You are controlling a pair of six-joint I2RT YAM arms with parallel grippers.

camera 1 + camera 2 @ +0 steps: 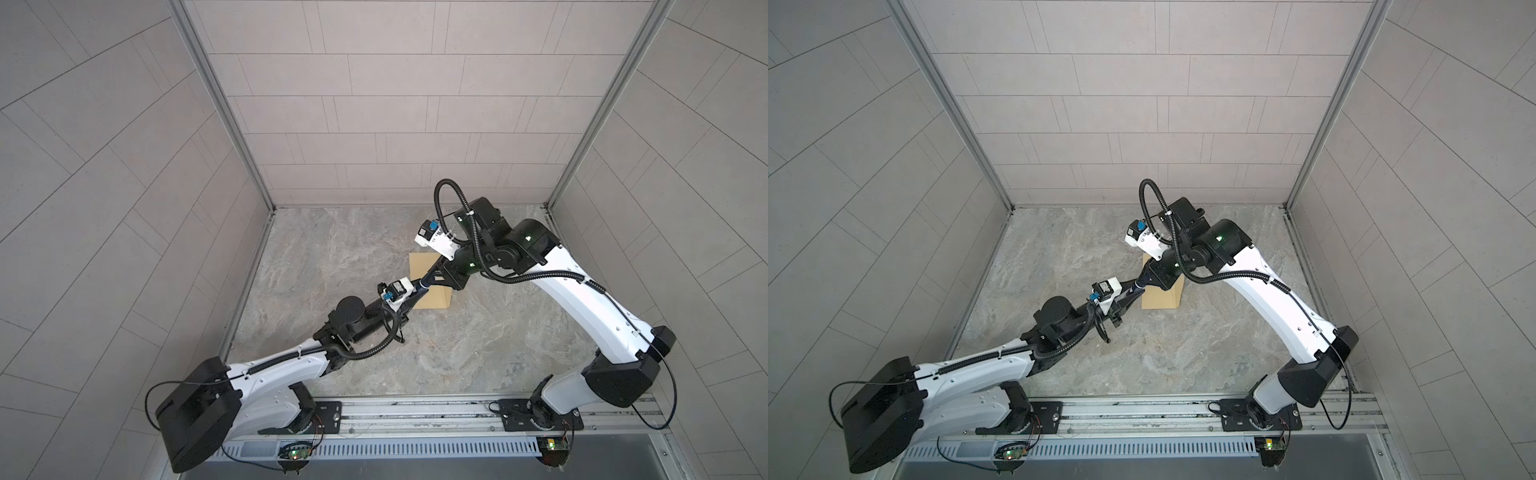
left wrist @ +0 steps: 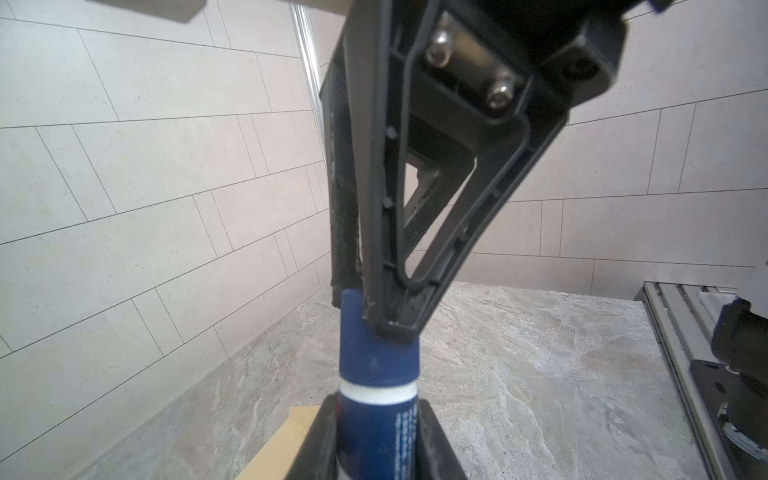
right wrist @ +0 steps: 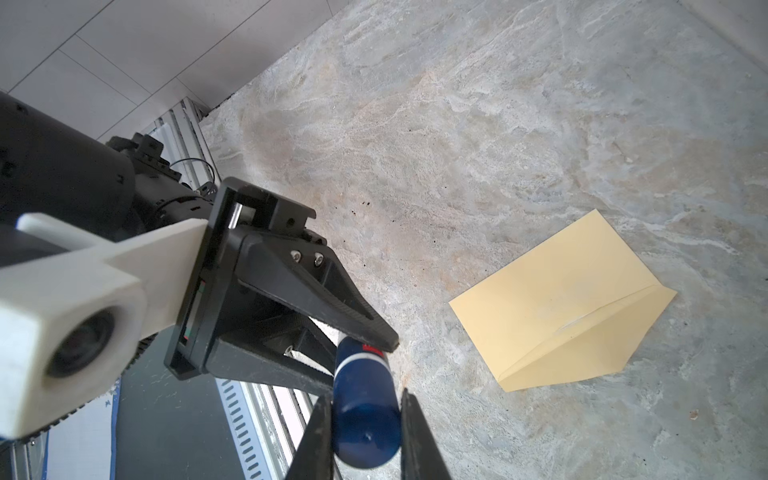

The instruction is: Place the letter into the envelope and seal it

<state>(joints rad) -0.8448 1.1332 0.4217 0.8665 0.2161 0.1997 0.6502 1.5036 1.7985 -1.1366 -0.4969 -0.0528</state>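
Right wrist view: a blue glue stick is held in the air between two black grippers, above a marbled grey-beige table. The right gripper is clamped on the rounded blue cap, one finger on each side. The left gripper is clamped on the other end, just past a white and red band on the tube.

In the left wrist view the same grip shows from the opposite end. The left gripper's fingers squeeze the printed blue body below a white ring, and the right gripper pinches the cap from above.

The envelope, plain yellow-tan, lies flat on the table and apart from both grippers, with nothing touching it. Its flap is open along one long edge.

In both top views the arms reach in from the near rail and meet over the middle of the table toward the back. The envelope lies directly beneath them, partly hidden by the gripper bodies. Pale tiled walls enclose the table on three sides.
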